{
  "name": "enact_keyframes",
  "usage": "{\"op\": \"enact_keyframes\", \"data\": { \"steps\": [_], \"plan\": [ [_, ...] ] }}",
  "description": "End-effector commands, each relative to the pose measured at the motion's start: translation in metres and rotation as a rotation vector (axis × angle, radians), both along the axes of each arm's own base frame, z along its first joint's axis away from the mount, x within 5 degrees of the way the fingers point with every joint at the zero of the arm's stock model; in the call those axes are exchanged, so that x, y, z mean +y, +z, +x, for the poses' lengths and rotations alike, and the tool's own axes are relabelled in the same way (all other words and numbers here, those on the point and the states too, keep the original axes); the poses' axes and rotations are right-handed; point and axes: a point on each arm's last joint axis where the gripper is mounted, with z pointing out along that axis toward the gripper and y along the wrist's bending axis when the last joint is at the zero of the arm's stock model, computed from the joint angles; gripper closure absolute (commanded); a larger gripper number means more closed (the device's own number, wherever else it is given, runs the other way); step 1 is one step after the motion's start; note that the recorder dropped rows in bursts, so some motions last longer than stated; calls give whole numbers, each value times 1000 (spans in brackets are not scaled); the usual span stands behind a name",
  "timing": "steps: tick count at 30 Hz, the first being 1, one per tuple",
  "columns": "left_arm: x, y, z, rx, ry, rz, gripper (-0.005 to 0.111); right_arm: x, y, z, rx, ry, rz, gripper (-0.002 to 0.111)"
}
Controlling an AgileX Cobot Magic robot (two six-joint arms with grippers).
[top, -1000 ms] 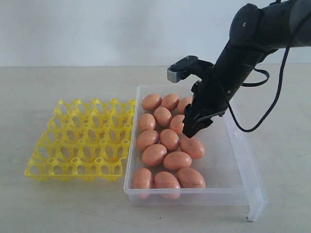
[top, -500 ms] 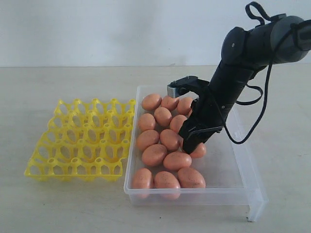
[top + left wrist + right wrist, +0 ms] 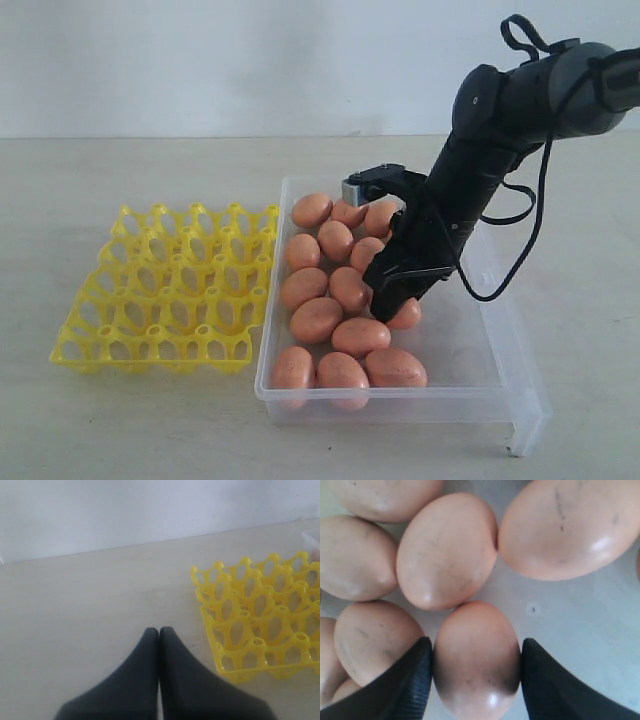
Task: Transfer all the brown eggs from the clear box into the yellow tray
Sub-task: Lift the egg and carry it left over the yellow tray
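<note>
Inside the box (image 3: 470, 350), straddled one egg (image 3: 476, 662) on the floor with the right gripper (image 3: 393, 303) spread, a finger close against each side. Found the other eggs (image 3: 317, 319) bunched in the box's half nearer the tray (image 3: 150, 362), just beside it on the table (image 3: 75, 610). Held the left gripper (image 3: 159, 632) pressed together above the table, near the tray.

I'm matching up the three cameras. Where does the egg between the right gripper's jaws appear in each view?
Exterior view: the egg shows partly under the right gripper, at the right edge of the cluster.
Left wrist view: not in it.
Right wrist view: the egg sits at bottom centre, between the dark jaws.
Shared landmark: the clear box; the right wrist view shows its floor.
</note>
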Motion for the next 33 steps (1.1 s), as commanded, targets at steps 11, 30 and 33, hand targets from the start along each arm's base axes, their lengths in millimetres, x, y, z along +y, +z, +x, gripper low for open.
{"op": "enact_keyframes", "data": {
  "steps": [11,30,33],
  "plan": [
    [0,0,0,-13,8,-15,111,2,96,-6,-364,-90,63,109],
    [0,0,0,-13,8,-15,111,178,74,-27,-1034,-424,792,109],
    [0,0,0,-13,8,-15,111,193,53,-23,-1036,-399,930,109]
  ]
}}
